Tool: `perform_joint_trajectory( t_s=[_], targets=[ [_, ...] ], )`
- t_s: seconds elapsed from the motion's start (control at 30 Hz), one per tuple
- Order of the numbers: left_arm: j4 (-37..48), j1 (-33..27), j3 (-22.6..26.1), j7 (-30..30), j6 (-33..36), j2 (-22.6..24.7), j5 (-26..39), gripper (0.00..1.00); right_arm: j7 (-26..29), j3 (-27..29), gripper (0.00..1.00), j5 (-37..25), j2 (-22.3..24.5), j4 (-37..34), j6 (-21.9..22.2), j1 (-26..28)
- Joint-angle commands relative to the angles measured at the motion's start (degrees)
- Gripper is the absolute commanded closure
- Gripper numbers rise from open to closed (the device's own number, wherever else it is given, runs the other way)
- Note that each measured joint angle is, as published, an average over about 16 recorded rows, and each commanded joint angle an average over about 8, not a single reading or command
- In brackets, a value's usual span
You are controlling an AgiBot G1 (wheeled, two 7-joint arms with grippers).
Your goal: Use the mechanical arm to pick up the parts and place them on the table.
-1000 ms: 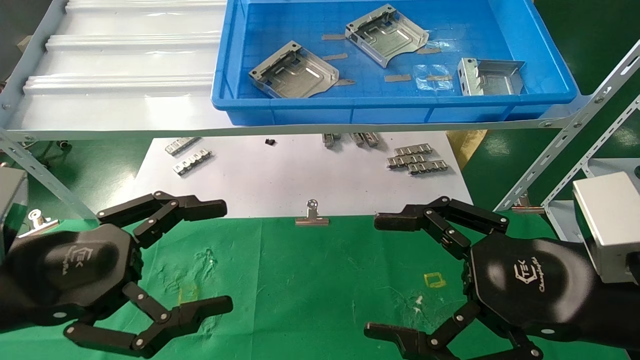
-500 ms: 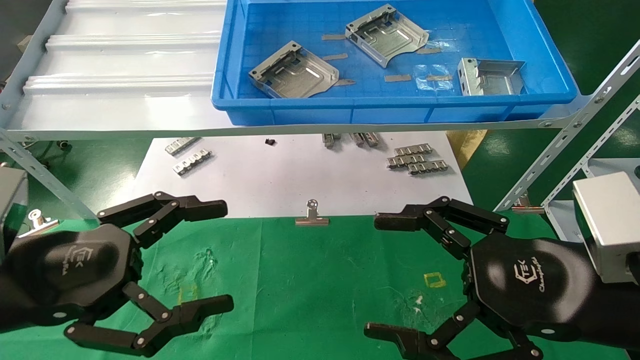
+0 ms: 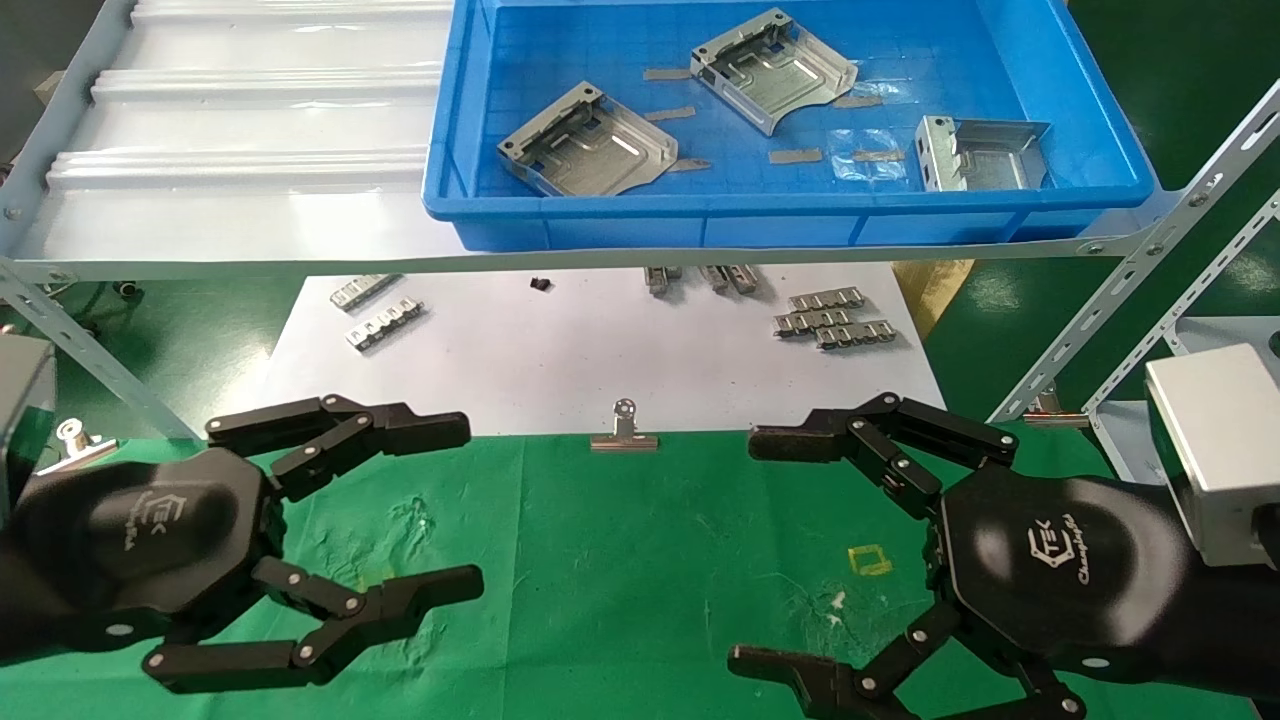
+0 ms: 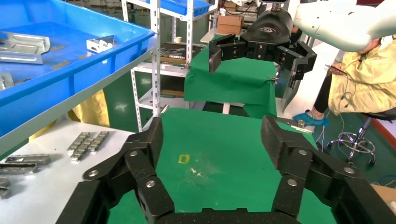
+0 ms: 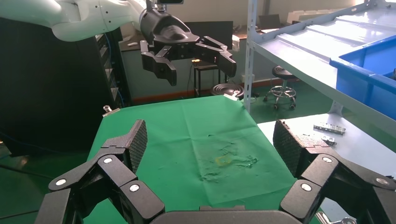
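Head view: the left gripper [image 3: 465, 510] has narrowed slightly, still open and empty above the table [image 3: 620, 560]; the parts [image 3: 588, 153] lie untouched in the blue bin [image 3: 800, 215]. Wrist views: right gripper [image 5: 210, 140] unchanged, wide open, empty; picking not begun

A green-painted floor [image 4: 378, 135] runs past a grey slotted-steel rack [image 4: 155, 56] at the desk's far edge, with a round stool [image 5: 280, 78] and a dark partition [image 5: 51, 88] off one side, and a seated person in yellow [image 4: 359, 88] beyond the other.
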Motion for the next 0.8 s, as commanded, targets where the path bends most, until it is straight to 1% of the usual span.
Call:
perform_joint_trajectory(
  t_s=[0.03,0.6,0.7,0.8],
  targets=[
    [0.0,0.0,0.0,0.0,0.0,0.0,0.0,1.00,0.0,0.0,0.00,0.0,0.0,0.0,0.0,0.0],
    [0.0,0.0,0.0,0.0,0.0,0.0,0.0,1.00,-0.1,0.0,0.00,-0.2,0.0,0.0,0.2,0.1],
    [0.0,0.0,0.0,0.0,0.0,0.0,0.0,1.00,-0.4,0.3,0.00,-0.8,-0.6,-0.4,1.7,1.3],
    [0.0,0.0,0.0,0.0,0.0,0.0,0.0,1.00,-0.8,0.6,0.00,-1.7,-2.4,-1.5,4.5,3.7]
  ],
)
